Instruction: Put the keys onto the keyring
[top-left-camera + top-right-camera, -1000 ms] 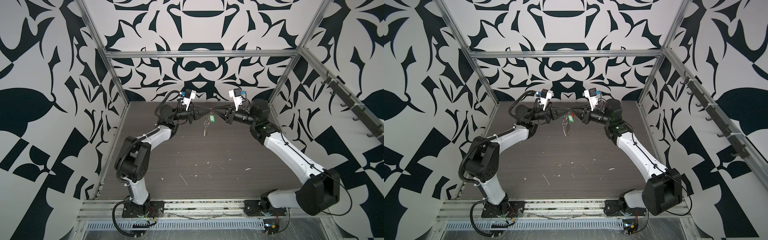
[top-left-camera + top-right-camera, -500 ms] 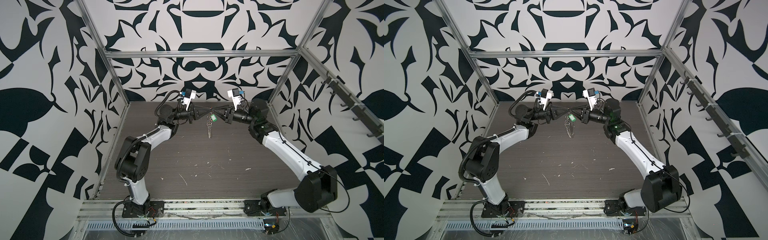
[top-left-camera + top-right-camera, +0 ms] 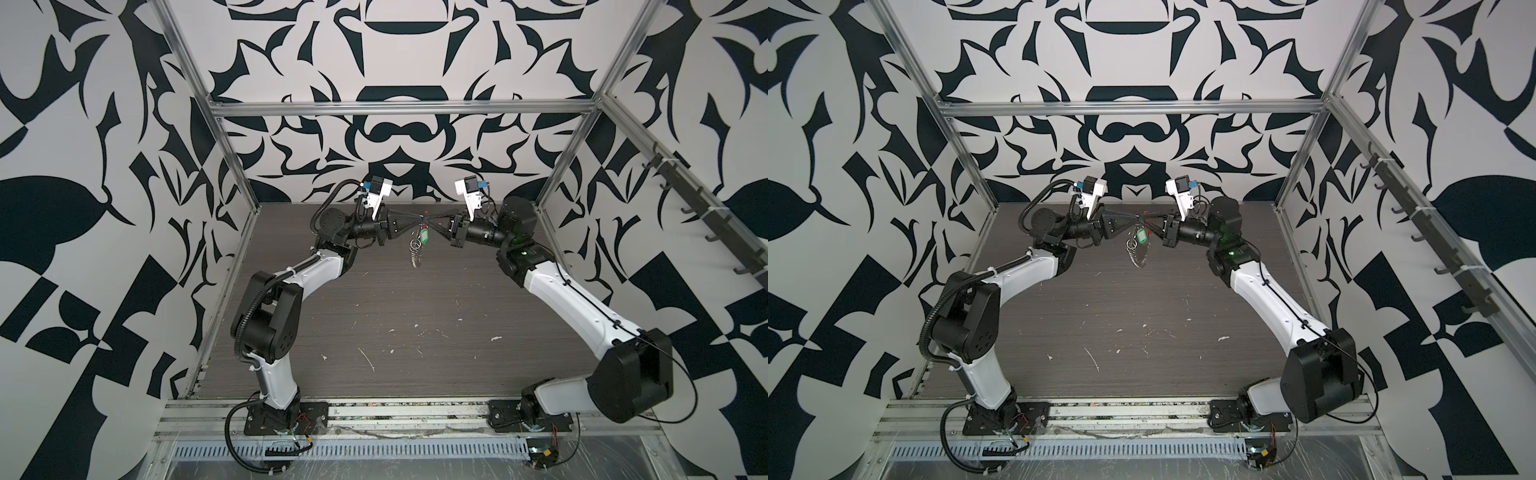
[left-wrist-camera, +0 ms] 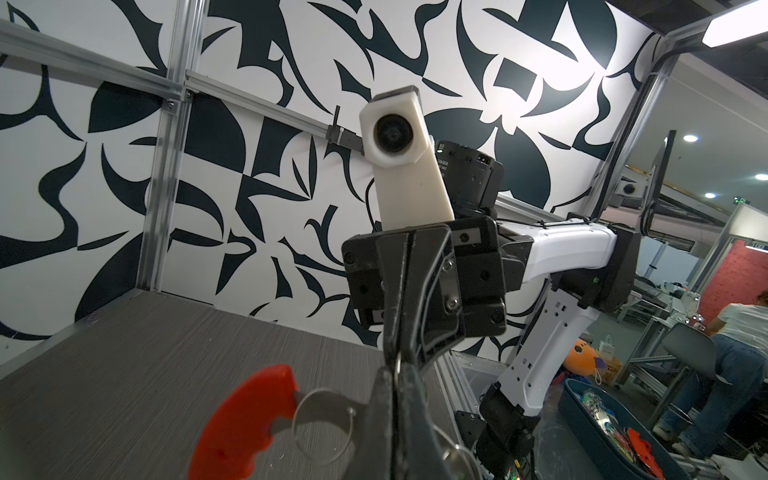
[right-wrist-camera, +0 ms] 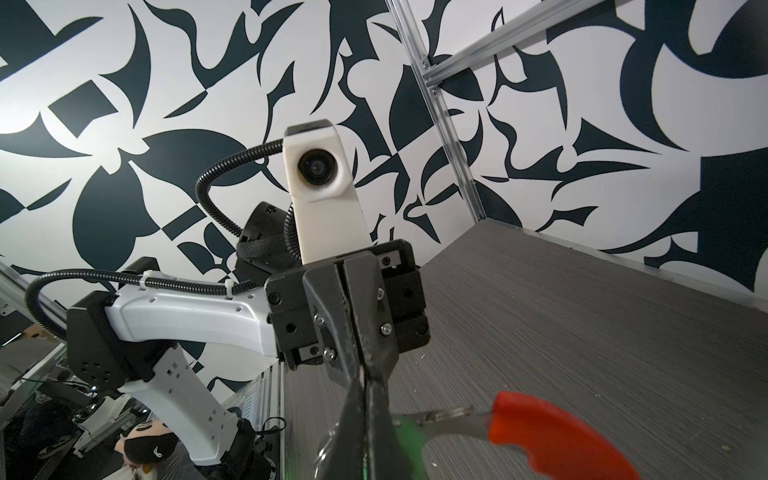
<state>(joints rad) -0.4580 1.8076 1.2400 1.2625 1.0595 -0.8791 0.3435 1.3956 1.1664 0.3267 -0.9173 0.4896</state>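
Note:
The keyring [image 3: 416, 251] hangs in the air over the back of the table, its silver rings dangling in both top views [image 3: 1133, 254]. The keys, a green tag [image 3: 424, 237], hang on it just below the gripper tips [image 3: 1142, 236]. My left gripper [image 3: 417, 220] and right gripper [image 3: 429, 220] meet tip to tip at the loop's top, both shut on its wire. In the left wrist view my left gripper [image 4: 400, 376] pinches the wire beside the red-orange segment [image 4: 241, 424]. In the right wrist view my right gripper [image 5: 365, 384] is shut, with the green tag [image 5: 411, 436] partly hidden behind its fingers.
The dark wood-grain table [image 3: 415, 324] carries small white scuffs. Patterned walls and aluminium frame posts [image 3: 232, 153] close it in on three sides. A rail of hooks [image 3: 706, 216] runs along the right wall.
The right gripper's jaws have closed at the top of the keyring. The hanging rings and green tag swayed a little. The left arm has stayed put.

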